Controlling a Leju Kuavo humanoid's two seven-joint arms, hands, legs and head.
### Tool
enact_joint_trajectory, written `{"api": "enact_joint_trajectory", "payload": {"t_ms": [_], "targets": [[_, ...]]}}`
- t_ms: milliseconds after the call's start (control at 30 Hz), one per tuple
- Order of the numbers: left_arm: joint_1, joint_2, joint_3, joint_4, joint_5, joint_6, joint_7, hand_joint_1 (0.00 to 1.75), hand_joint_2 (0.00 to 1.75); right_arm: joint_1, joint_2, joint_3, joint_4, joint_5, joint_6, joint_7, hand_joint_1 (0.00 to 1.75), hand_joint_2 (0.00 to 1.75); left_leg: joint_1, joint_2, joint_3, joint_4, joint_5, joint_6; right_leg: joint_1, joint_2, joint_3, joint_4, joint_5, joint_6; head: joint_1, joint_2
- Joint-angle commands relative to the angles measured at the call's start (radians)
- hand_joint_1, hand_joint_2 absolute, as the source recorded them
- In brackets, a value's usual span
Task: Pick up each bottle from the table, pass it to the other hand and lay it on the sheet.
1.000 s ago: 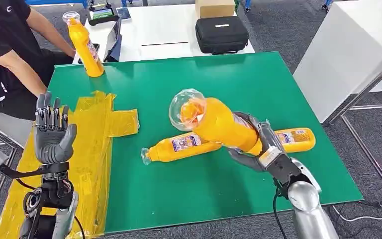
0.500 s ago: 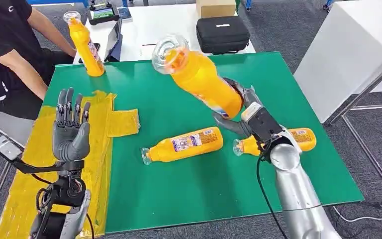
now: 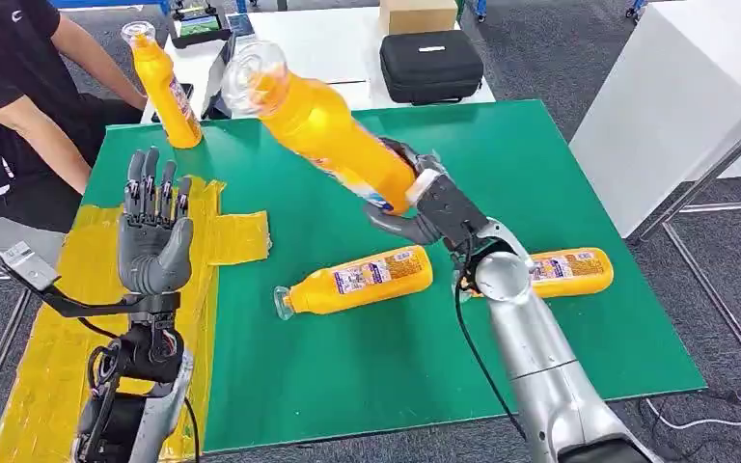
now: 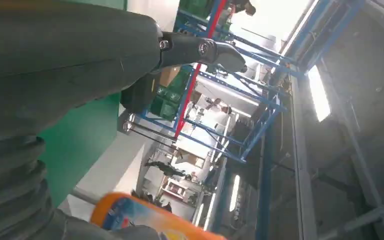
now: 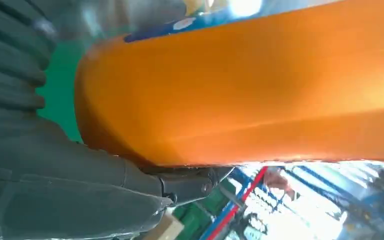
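An orange bottle [image 3: 333, 133] with a clear cap is held above the green tabletop [image 3: 560, 183] by the right hand [image 3: 413, 204], whose fingers are clamped around its lower end. The bottle is tilted, its cap pointing up and toward the far left. In the right wrist view the bottle [image 5: 260, 85] is seen close up, with the thick thumb [image 5: 105, 192] pressed along its side.

The left hand [image 3: 152, 236] is raised at the left over the yellow sheet [image 3: 96, 289], palm turned toward the held bottle, its fingers straight and apart, with nothing in them. It is kept well apart from the bottle.

Two more bottles are laid on the tabletop: a lying bottle [image 3: 357, 281] near the middle, its cap toward the left, and a second lying bottle [image 3: 567, 271] to the right, partly hidden behind the right arm. An upright bottle [image 3: 164, 87] is stood at the far left corner of the tabletop.

A seated person [image 3: 19, 106] in a black shirt is seen at the far left. Beyond the tabletop, a black case [image 3: 431, 66] and a cardboard box [image 3: 417, 14] are set on a white table [image 3: 318, 53].
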Motion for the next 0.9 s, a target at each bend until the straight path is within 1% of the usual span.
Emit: {"api": "enact_joint_trajectory", "payload": {"t_ms": [33, 67, 200, 233, 267, 333, 433, 467, 500, 567, 600, 633, 667, 700, 733, 900], "targets": [[-0.084, -0.026, -0.044, 0.088, -0.021, 0.029, 0.000, 0.00, 1.75, -0.145, 0.117, 0.121, 0.277, 0.020, -0.014, 0.029, 1.75, 1.75, 0.000, 0.003, 0.002, 0.000, -0.001, -0.001, 0.000, 0.001, 0.001, 0.000, 0.000, 0.000, 0.000, 0.000], [-0.082, -0.026, -0.052, 0.081, -0.029, 0.033, -0.001, 0.00, 1.75, -0.156, 0.128, 0.137, 0.309, 0.026, -0.016, 0.035, 1.75, 1.75, 0.000, 0.005, 0.003, 0.001, -0.001, -0.002, 0.000, 0.002, 0.002, 0.001, -0.001, 0.000, 0.000, 0.000], [-0.082, -0.026, -0.052, 0.081, -0.029, 0.033, -0.001, 0.00, 1.75, -0.156, 0.128, 0.137, 0.309, 0.026, -0.016, 0.035, 1.75, 1.75, 0.000, 0.005, 0.004, 0.001, -0.002, -0.002, 0.000, 0.002, 0.003, 0.001, -0.001, 0.000, 0.000, 0.000], [-0.081, -0.028, -0.055, 0.077, -0.031, 0.035, -0.001, 0.00, 1.75, -0.161, 0.133, 0.142, 0.325, 0.028, -0.026, 0.035, 1.75, 1.75, 0.000, 0.003, 0.002, 0.000, -0.001, -0.001, 0.000, 0.001, 0.001, 0.001, 0.000, 0.000, 0.000, 0.000], [-0.080, -0.027, -0.057, 0.077, -0.031, 0.037, -0.002, 0.00, 1.75, -0.164, 0.133, 0.144, 0.336, 0.026, -0.032, 0.030, 1.75, 1.75, 0.000, 0.005, 0.003, 0.001, -0.001, -0.001, 0.000, 0.002, 0.002, 0.001, -0.001, 0.000, 0.000, 0.000], [-0.092, -0.019, -0.077, 0.087, -0.034, 0.044, -0.006, 0.00, 1.75, -0.196, 0.156, 0.168, 0.411, 0.025, -0.024, 0.029, 1.75, 1.75, 0.000, 0.002, 0.002, 0.000, 0.000, -0.001, 0.000, 0.000, 0.001, 0.000, -0.001, 0.000, 0.000, 0.000], [-0.106, -0.019, -0.094, 0.108, -0.022, 0.055, -0.011, 0.00, 1.75, -0.241, 0.190, 0.192, 0.495, 0.034, -0.030, 0.034, 1.75, 1.75, -0.001, 0.004, 0.004, 0.001, -0.001, -0.002, 0.000, 0.001, 0.003, 0.001, -0.002, 0.000, 0.000, 0.000], [-0.106, -0.020, -0.097, 0.111, -0.022, 0.055, -0.011, 0.00, 1.75, -0.242, 0.194, 0.193, 0.496, 0.034, -0.032, 0.034, 1.75, 1.75, 0.000, 0.003, 0.002, 0.001, 0.000, -0.002, 0.000, 0.001, 0.001, 0.001, -0.001, 0.000, 0.000, 0.000], [-0.106, -0.020, -0.097, 0.111, -0.022, 0.055, -0.011, 0.00, 1.75, -0.242, 0.194, 0.193, 0.496, 0.034, -0.032, 0.034, 1.75, 1.75, 0.000, 0.004, 0.003, 0.001, -0.001, -0.002, 0.000, 0.001, 0.003, 0.002, -0.002, 0.000, 0.000, 0.000], [-0.106, -0.020, -0.097, 0.111, -0.022, 0.055, -0.011, 0.00, 1.75, -0.242, 0.194, 0.193, 0.496, 0.034, -0.032, 0.034, 1.75, 1.75, 0.000, 0.001, 0.002, 0.000, 0.000, -0.002, 0.000, -0.001, 0.002, 0.000, -0.001, 0.000, 0.000, 0.000], [-0.106, -0.020, -0.097, 0.111, -0.022, 0.055, -0.011, 0.00, 1.75, -0.242, 0.194, 0.193, 0.496, 0.034, -0.032, 0.034, 1.75, 1.75, 0.000, 0.003, 0.006, 0.001, -0.002, -0.003, 0.000, -0.002, 0.006, 0.001, -0.003, -0.001, 0.000, 0.000], [-0.106, -0.020, -0.097, 0.111, -0.022, 0.055, -0.011, 0.00, 1.75, -0.242, 0.193, 0.193, 0.498, 0.034, -0.032, 0.034, 1.75, 1.75, 0.000, 0.001, 0.002, 0.000, 0.000, -0.002, 0.000, -0.002, 0.002, 0.000, -0.001, 0.000, 0.000, 0.000], [-0.106, -0.020, -0.097, 0.111, -0.022, 0.055, -0.011, 0.00, 1.75, -0.242, 0.193, 0.193, 0.498, 0.034, -0.032, 0.034, 1.75, 1.75, 0.000, 0.002, 0.005, 0.001, -0.001, -0.002, 0.000, -0.002, 0.005, 0.001, -0.002, 0.000, -0.001, 0.000], [-0.106, -0.020, -0.097, 0.111, -0.022, 0.055, -0.011, 0.00, 1.75, -0.242, 0.193, 0.193, 0.498, 0.034, -0.032, 0.034, 1.75, 1.75, 0.000, 0.001, 0.001, 0.000, 0.000, -0.001, 0.000, -0.001, 0.001, 0.000, -0.001, 0.000, 0.000, 0.000], [-0.106, -0.020, -0.097, 0.111, -0.022, 0.055, -0.011, 0.00, 1.75, -0.242, 0.193, 0.193, 0.498, 0.034, -0.032, 0.034, 1.75, 1.75, 0.000, 0.002, 0.003, 0.001, -0.001, -0.002, 0.000, -0.001, 0.003, 0.001, -0.002, 0.000, 0.000, 0.000], [-0.111, -0.025, -0.107, 0.120, -0.015, 0.056, -0.012, 0.00, 1.75, -0.252, 0.203, 0.207, 0.516, 0.046, -0.034, 0.040, 1.75, 1.75, 0.000, 0.001, 0.002, 0.000, 0.000, -0.002, 0.000, -0.002, 0.002, 0.000, -0.001, 0.000, 0.000, 0.000]]}}
